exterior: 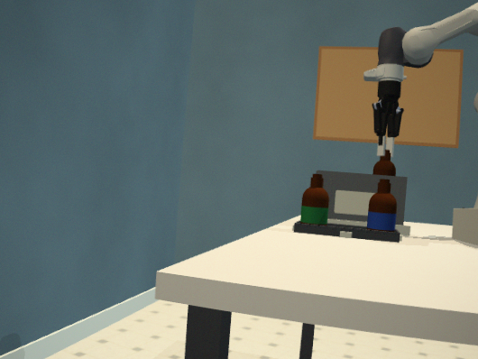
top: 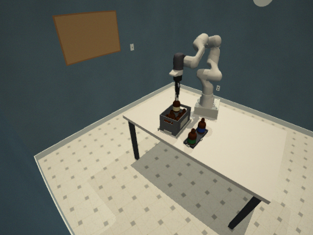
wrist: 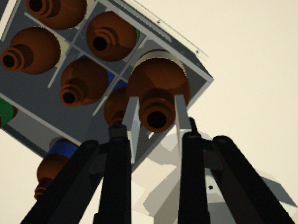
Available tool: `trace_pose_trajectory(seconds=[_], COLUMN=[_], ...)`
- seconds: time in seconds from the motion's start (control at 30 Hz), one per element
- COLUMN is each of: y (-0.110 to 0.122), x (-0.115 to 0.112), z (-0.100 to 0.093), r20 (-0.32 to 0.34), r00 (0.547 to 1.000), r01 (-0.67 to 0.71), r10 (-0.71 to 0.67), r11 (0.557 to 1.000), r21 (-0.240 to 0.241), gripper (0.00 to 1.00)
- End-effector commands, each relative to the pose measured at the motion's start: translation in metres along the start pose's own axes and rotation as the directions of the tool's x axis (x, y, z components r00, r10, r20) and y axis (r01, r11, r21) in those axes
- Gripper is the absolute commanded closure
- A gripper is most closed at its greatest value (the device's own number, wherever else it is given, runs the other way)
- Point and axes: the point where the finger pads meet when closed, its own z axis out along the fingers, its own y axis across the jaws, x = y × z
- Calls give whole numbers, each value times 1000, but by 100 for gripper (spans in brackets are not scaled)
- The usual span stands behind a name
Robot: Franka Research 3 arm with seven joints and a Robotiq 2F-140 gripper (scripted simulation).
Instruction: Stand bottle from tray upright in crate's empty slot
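Note:
The grey crate stands on the table and holds several brown bottles; it also shows in the wrist view. My gripper is shut on the neck of a brown bottle with a cream label, upright and partly down in the crate's far corner slot. In the wrist view the fingers clasp that bottle's neck. In the exterior view the gripper holds the bottle behind the crate's wall. The dark tray holds a green-labelled bottle and a blue-labelled bottle.
The robot's base stands just behind the crate. The tray lies close to the crate's right side, near the table's front edge. A cork board hangs on the wall behind.

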Motion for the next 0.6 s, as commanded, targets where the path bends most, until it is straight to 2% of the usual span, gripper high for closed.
trace_pose_trajectory(seconds=[0.0, 0.57], y=[0, 0], x=[2, 1], z=[1, 14], r20=[-5, -5], r00=[1000, 1000], r01=[-3, -3], r10=[3, 3], r11=[1000, 1000], r21=[0, 0], gripper=[100, 100])
